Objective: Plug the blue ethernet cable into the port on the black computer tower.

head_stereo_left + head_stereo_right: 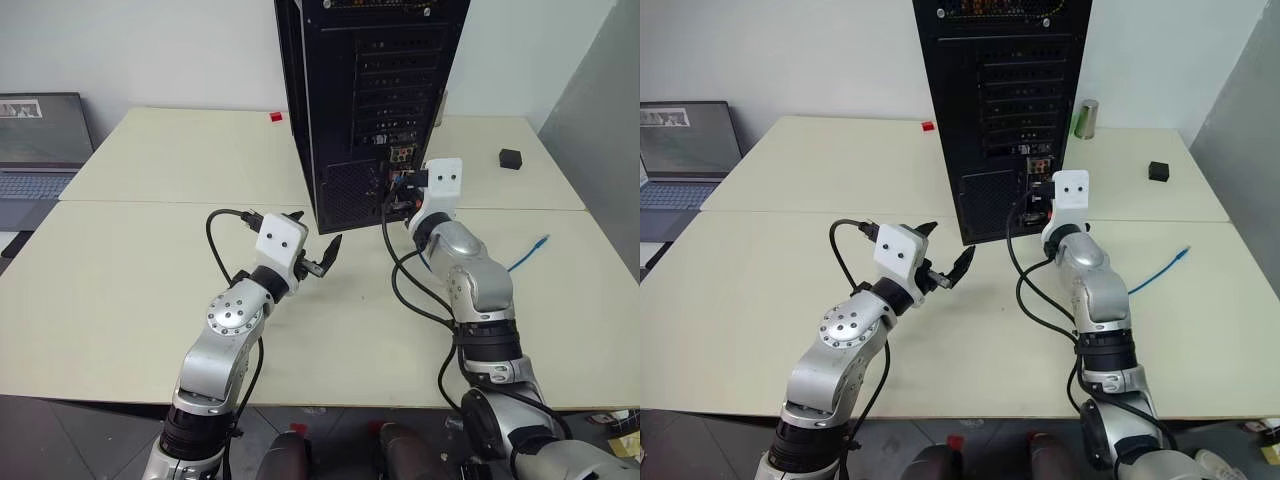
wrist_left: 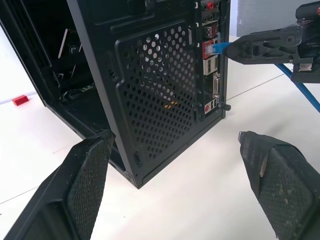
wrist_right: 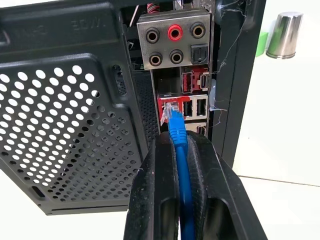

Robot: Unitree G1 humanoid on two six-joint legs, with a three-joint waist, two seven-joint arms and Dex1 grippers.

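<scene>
Right claw (image 3: 180, 145) clamped on blue ethernet cable (image 3: 176, 127), plug aligned level at port (image 3: 170, 106) on black computer tower (image 1: 370, 100) rear for insertion. Left claw (image 1: 312, 245) spread, empty, clear above counter (image 1: 120, 270).

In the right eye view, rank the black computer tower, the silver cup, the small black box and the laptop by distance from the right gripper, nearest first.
1. Black computer tower, directly ahead of the right gripper.
2. Silver cup, behind the tower, to the right.
3. Small black box, far right on the table.
4. Laptop, far left edge.

The port (image 3: 167, 106) is hidden behind the blue ethernet cable (image 3: 177, 131) plug.
</scene>
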